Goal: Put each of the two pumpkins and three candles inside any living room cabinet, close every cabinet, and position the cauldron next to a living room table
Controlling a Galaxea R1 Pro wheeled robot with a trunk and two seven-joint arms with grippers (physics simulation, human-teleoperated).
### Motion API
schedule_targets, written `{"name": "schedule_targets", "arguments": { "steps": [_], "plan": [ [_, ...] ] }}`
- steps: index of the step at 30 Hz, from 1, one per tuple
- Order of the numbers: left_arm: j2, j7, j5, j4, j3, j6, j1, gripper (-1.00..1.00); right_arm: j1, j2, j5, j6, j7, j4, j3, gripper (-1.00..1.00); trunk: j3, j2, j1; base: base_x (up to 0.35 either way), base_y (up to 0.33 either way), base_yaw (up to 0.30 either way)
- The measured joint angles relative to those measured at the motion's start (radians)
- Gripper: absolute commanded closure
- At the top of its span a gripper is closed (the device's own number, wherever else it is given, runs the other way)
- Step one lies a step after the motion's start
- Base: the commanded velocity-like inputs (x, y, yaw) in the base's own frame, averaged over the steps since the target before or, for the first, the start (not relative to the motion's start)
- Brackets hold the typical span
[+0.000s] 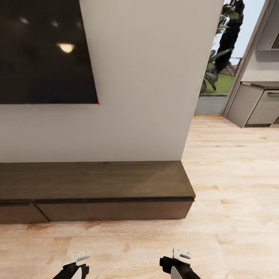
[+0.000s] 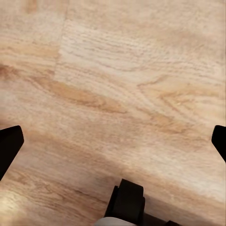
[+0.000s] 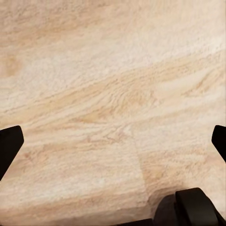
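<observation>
The cabinet point(image 1: 97, 192), long, low and dark brown, stands against the white wall point(image 1: 143, 97) straight ahead in the head view, its flat fronts shut and its top bare, with a black screen point(image 1: 42, 50) mounted on the wall above its left part. Nearer than the cabinet, over the pale wood floor point(image 1: 232, 174), the left gripper point(image 1: 77, 263) and the right gripper point(image 1: 179, 260) hang low and well apart, each released with its dark fingertips point(image 2: 9, 146) point(image 3: 9, 143) spread wide and holding nothing. Off to the right, past the wall's end, grey kitchen units point(image 1: 257, 106) and green plants point(image 1: 219, 54) by a glass opening show.
</observation>
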Motion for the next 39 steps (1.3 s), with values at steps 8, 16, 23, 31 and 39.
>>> {"name": "schedule_targets", "arguments": {
  "steps": [8,16,23,31,39],
  "plan": [
    [0.0,0.0,0.0,0.0,0.0,-0.006,0.0,-1.0,0.0,0.0,0.0,-0.002,0.0,0.015,-0.001,-1.0,0.025,0.056,-0.031,0.0,0.0,0.0],
    [0.001,0.0,0.0,0.03,0.0,-0.054,0.0,-1.0,0.0,-0.008,0.007,-0.123,0.0,0.115,0.0,-1.0,0.05,0.112,-0.061,0.0,0.0,0.0],
    [0.0,0.001,-0.022,0.17,-0.001,-0.201,0.0,-1.0,0.0,-0.014,0.004,-0.293,0.0,0.301,0.0,-1.0,0.072,0.161,-0.088,0.0,0.0,0.0],
    [0.011,0.002,-0.066,0.291,-0.001,-0.329,0.017,-1.0,0.01,-0.015,-0.004,-0.432,-0.008,0.424,-0.007,-1.0,0.097,0.217,-0.119,0.0,0.0,0.0],
    [0.018,0.002,-0.07,0.308,0.0,-0.365,0.097,-1.0,0.076,-0.018,0.004,-0.458,-0.008,0.436,-0.004,-1.0,0.122,0.273,-0.149,0.0,0.0,0.0]
  ]
}}
